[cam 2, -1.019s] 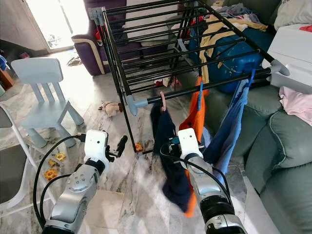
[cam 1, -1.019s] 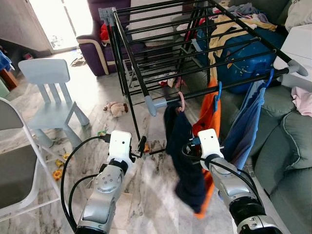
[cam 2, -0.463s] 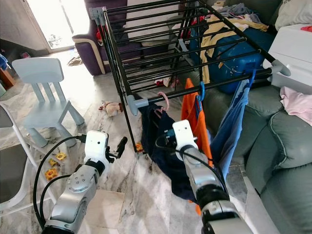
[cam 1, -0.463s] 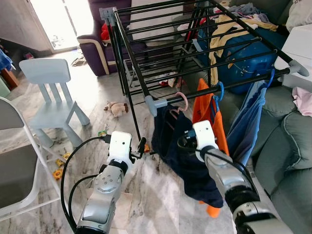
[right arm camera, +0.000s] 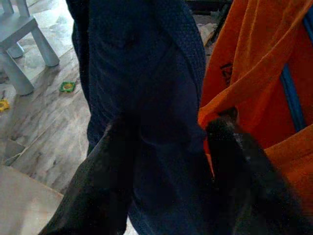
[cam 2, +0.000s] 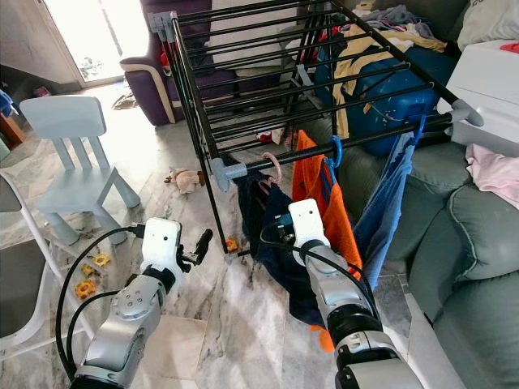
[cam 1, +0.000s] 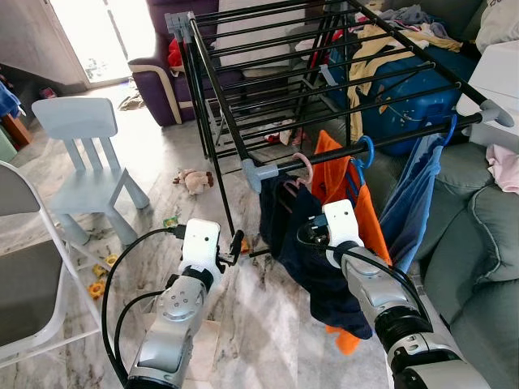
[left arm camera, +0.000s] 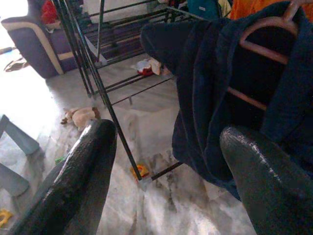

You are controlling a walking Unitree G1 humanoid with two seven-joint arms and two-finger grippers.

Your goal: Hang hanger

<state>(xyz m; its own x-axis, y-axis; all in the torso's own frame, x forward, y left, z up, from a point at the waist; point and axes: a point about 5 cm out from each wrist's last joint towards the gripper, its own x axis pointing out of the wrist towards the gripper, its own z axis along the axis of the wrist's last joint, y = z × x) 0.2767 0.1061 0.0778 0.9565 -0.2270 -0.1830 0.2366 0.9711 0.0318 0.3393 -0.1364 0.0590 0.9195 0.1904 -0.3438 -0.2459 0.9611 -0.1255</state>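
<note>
Navy garment (cam 1: pixel 312 243) now above marble floor (cam 1: pixel 243 324)

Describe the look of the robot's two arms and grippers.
Both arms are silver metal with rounded joints, each ending in a white boxy wrist block. Black cables loop from the left arm and coil around the right arm. The left gripper has two long, glossy black fingers; the right gripper has matching black fingers.
</note>
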